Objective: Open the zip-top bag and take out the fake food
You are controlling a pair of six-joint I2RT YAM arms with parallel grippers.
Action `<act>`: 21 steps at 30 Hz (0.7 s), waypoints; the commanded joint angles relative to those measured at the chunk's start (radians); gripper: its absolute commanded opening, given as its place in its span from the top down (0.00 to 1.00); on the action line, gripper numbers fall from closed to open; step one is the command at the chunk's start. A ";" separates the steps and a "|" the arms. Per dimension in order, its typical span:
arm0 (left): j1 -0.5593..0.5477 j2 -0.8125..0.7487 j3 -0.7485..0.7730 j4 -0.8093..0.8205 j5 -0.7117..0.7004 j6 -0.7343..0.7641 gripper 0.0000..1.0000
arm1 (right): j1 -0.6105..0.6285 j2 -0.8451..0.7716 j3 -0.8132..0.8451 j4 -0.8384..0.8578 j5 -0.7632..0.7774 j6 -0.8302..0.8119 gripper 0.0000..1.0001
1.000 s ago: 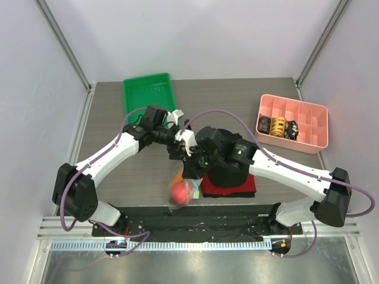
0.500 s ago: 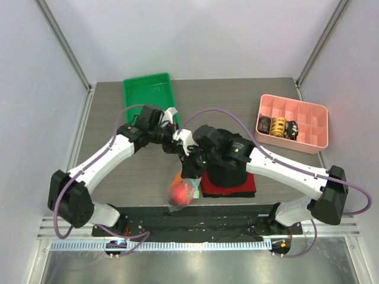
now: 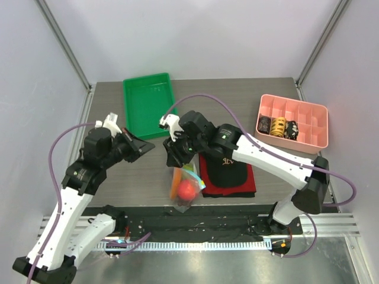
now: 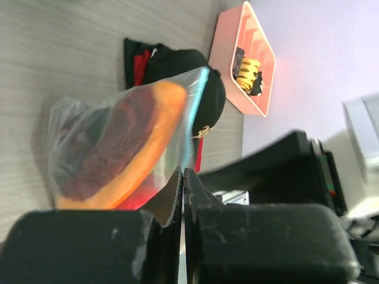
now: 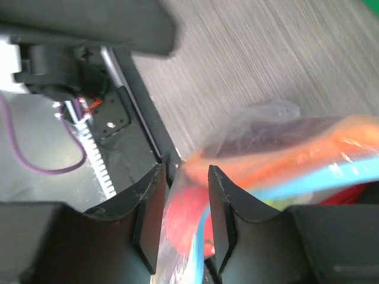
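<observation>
- The bag (image 3: 183, 177) is at the near edge of the table (image 3: 142, 174), directly under the right gripper (image 3: 176, 157) and just left of a black-and-red cloth (image 3: 228, 177).
- Top view: a red apple (image 3: 187, 189) shows low in the bag, with orange beside it.
- The left wrist view shows the melon slice (image 4: 118, 148) pressed against the plastic, and the teal strip (image 4: 192, 118) running along the mouth. A pink box (image 4: 237, 47) lies beyond.
- Right wrist view: the jaws stand a narrow way apart with the bag's mouth in the gap. The strip lies along one finger and the apple shows red through the film. I cannot tell whether they still pinch.
- The left gripper (image 3: 147, 145) is well apart from the bag, near the green tray (image 3: 148, 103). Its jaws are pressed together and hold nothing.
</observation>
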 commanded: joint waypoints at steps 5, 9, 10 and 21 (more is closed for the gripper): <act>0.004 0.065 0.006 -0.002 0.047 -0.026 0.82 | -0.055 -0.093 -0.089 -0.003 0.237 0.228 0.41; 0.002 0.088 0.031 0.006 0.113 0.010 0.50 | -0.155 -0.280 -0.191 0.023 0.300 0.409 0.24; -0.001 0.099 0.033 0.012 0.128 0.020 0.45 | -0.187 -0.311 -0.231 0.022 0.297 0.441 0.23; -0.433 0.561 0.342 -0.054 -0.178 0.073 0.23 | -0.328 -0.716 -0.565 -0.127 0.328 0.641 0.09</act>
